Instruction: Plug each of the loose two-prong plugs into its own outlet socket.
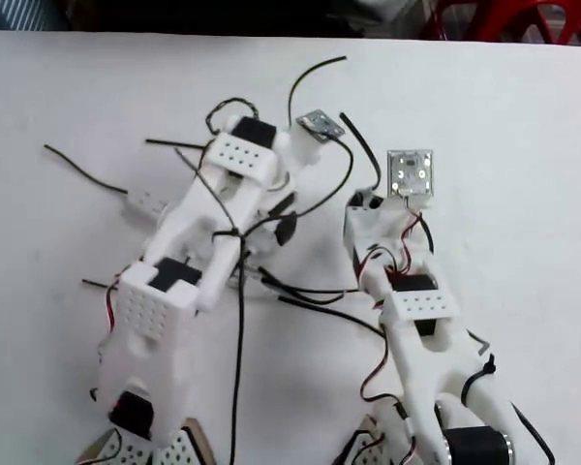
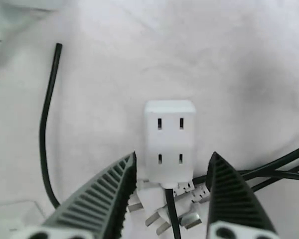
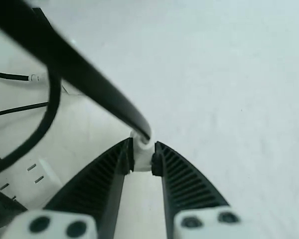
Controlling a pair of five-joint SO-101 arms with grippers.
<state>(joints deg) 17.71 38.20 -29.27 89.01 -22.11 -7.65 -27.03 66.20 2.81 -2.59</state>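
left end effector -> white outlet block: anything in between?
Yes. In the left wrist view, loose plugs with bare metal prongs and a black cable lie on the table inside the open left end effector, against the near edge of the white outlet block. The block's two socket pairs look uncovered.

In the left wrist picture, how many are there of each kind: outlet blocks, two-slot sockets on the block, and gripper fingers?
outlet block: 1
two-slot sockets: 2
left gripper's fingers: 2
Total: 5
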